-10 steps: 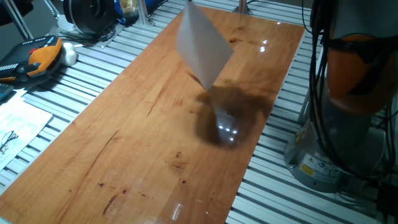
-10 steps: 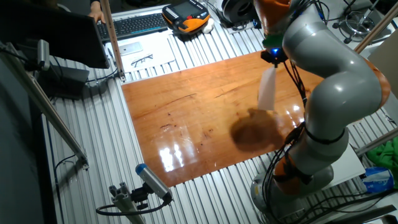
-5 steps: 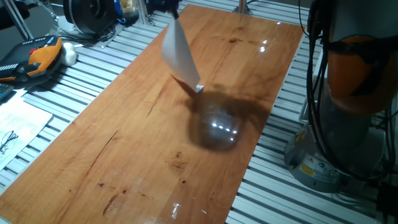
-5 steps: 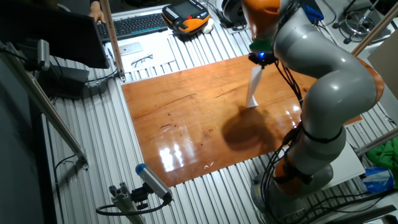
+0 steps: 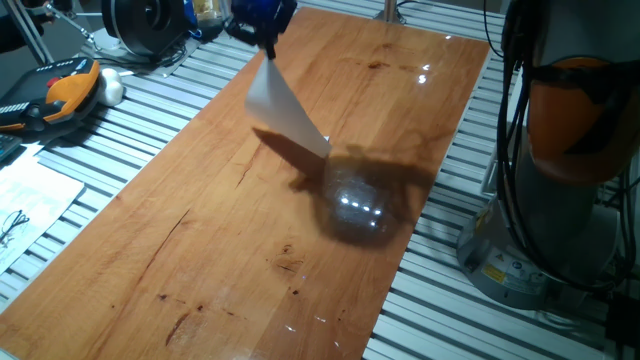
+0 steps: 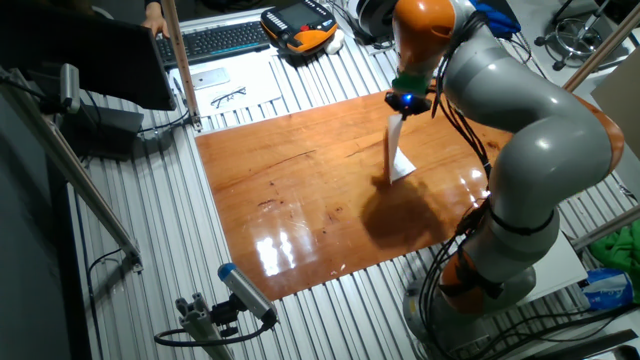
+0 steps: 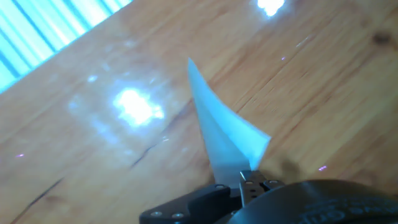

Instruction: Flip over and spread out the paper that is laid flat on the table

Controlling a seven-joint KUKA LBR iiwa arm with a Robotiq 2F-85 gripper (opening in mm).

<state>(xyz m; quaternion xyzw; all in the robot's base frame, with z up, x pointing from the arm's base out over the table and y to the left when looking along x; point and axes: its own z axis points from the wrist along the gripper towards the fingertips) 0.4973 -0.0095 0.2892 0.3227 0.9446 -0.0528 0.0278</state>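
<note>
My gripper (image 5: 262,40) is shut on the top edge of the paper (image 5: 283,113), a thin white sheet that hangs down from it above the table (image 5: 200,240). The sheet's lower corner reaches the reddish-brown board or hovers just over it. In the other fixed view the gripper (image 6: 403,104) holds the paper (image 6: 397,155) nearly edge-on over the table (image 6: 290,190). In the hand view the paper (image 7: 221,134) runs out from between the fingers (image 7: 252,182) over the table (image 7: 93,155); only its plain white face shows.
Grey ribbed metal slats (image 5: 140,110) surround the board. A printed sheet with black-framed glasses (image 5: 22,210) lies at the left, an orange and black device (image 5: 60,88) behind it. The robot base (image 5: 560,150) stands at the right. A keyboard (image 6: 215,40) sits at the back.
The gripper has carried the hanging paper left along the board, toward the far left edge, and lowered it. The sheet has swung and turned with it, its bottom corner now near the wood.
</note>
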